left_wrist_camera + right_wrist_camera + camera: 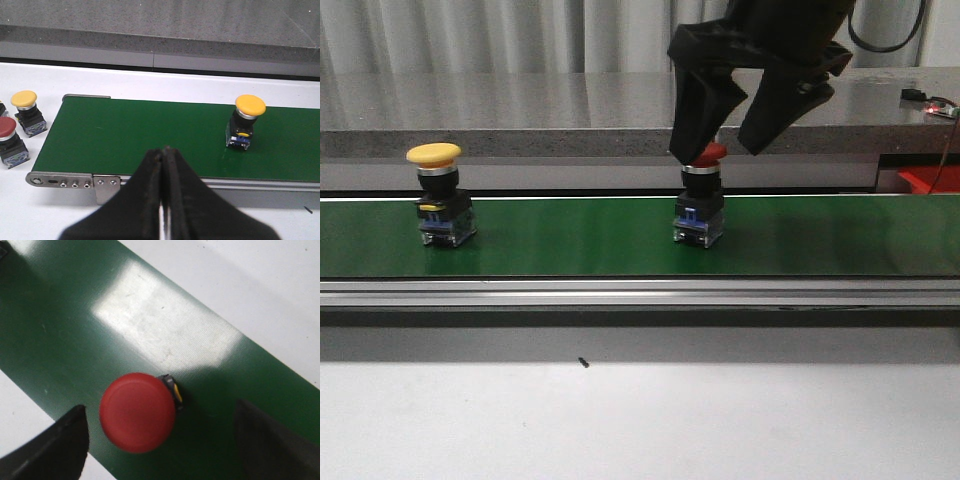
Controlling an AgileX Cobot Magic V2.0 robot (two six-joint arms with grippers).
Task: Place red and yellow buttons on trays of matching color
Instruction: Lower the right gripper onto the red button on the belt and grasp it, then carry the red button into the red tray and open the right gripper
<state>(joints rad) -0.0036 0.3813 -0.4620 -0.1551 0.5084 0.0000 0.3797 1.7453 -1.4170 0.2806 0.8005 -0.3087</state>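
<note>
Two buttons stood upright on the green belt [570,240]: one yellow button [442,195] toward the left, one red button [701,200] near the middle. Two more, a spare yellow button [27,112] and a spare red button [10,141], sat on the white table off the belt's end. The right gripper [717,150] hung wide open over the red button, holding nothing. The left gripper [164,165] was closed and empty.

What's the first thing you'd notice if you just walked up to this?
The right tool, open wide, hangs just above a red button in the middle of the green belt. Farther left on the belt stands a yellow button. The left tool is shut, away from both.
</note>
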